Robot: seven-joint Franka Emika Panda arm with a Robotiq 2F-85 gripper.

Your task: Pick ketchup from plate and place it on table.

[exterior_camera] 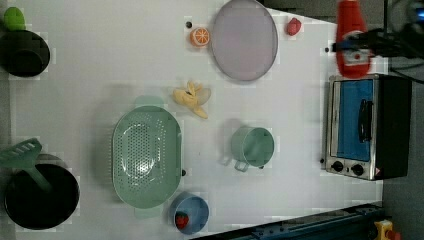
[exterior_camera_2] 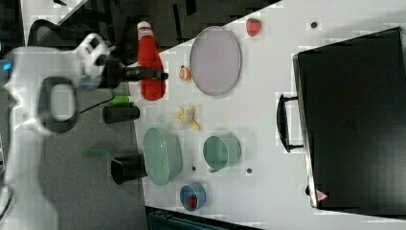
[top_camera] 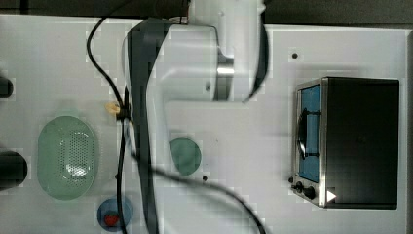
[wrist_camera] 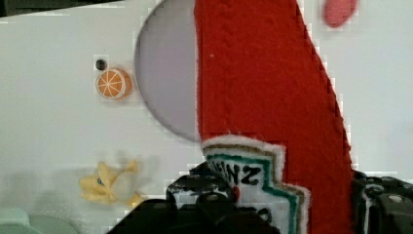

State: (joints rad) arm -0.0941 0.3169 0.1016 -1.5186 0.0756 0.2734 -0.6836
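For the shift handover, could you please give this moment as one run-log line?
phase: carry | gripper: shut on ketchup | ketchup: lifted off plate | plate: bare | table: placement pending

Ketchup (exterior_camera: 352, 37) in the claw (exterior_camera: 356, 44), off the plate (exterior_camera: 244, 40), above the table (exterior_camera: 75, 100).

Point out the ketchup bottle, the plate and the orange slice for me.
ketchup bottle (exterior_camera: 351, 35): left view, on the red body above the label.
plate (exterior_camera: 243, 39): left view, on its bare middle.
orange slice (exterior_camera: 200, 36): left view, on its cut face.
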